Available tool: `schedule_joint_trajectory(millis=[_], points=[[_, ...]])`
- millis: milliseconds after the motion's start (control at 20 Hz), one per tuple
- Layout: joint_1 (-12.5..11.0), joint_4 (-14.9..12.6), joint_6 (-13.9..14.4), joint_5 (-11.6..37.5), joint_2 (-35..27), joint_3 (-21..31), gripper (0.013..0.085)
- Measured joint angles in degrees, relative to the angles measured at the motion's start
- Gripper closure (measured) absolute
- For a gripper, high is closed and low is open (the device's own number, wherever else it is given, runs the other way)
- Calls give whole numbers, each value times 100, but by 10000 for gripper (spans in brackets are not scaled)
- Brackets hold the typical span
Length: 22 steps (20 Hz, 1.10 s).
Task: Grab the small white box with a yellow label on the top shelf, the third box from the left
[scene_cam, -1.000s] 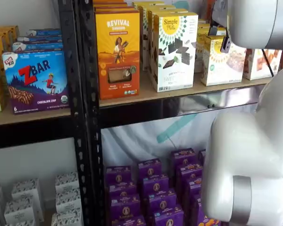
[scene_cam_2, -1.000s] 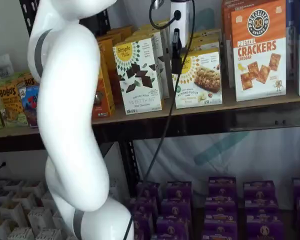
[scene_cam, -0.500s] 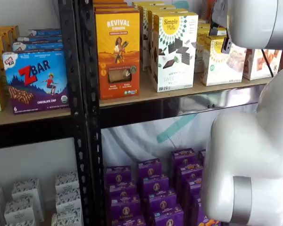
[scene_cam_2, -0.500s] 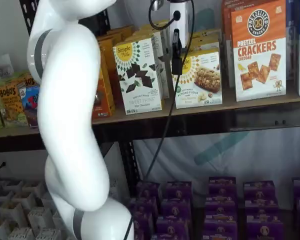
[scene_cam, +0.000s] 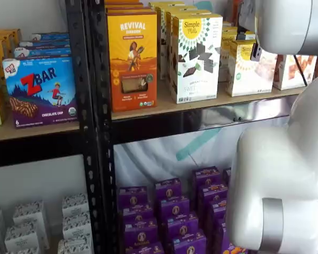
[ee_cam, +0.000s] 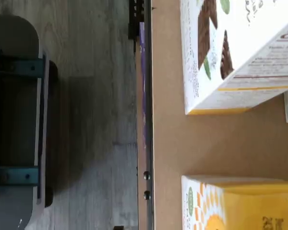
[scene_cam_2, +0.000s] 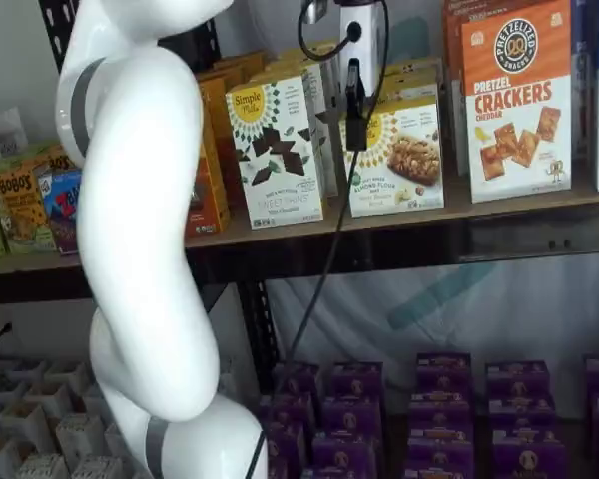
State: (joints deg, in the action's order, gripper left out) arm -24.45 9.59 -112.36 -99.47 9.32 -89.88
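The small white box [scene_cam_2: 399,155], with a yellow sunburst logo and a baked-snack picture, stands on the top shelf [scene_cam_2: 519,205] to the right of a taller white carton with chocolate squares [scene_cam_2: 277,150]. In a shelf view my gripper [scene_cam_2: 356,140] hangs right in front of the box's left edge. Its black fingers show as one strip, with no gap visible. In the other shelf view only the box's upper right corner is hidden behind my white arm [scene_cam: 286,159]. The wrist view shows the box's yellow top [ee_cam: 240,203], the taller carton [ee_cam: 240,48] and the tan board [ee_cam: 182,143].
An orange Revival carton [scene_cam: 132,58] stands left of the taller carton and a pretzel crackers carton [scene_cam_2: 517,100] right of the small box. A black rack post [scene_cam: 93,132] and a ZBar box [scene_cam: 40,92] lie further left. Purple boxes [scene_cam_2: 439,399] fill the space below. A cable [scene_cam_2: 329,249] hangs from the gripper.
My gripper has shifted very slightly to the right in front of the small white box. The boxes have not moved.
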Motion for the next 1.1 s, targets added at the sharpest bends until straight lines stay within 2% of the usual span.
schedule_joint_trajectory(millis=[650, 1100], points=[[288, -524, 189, -171, -252, -313, 130], [287, -535, 184, -53, -305, -336, 130]])
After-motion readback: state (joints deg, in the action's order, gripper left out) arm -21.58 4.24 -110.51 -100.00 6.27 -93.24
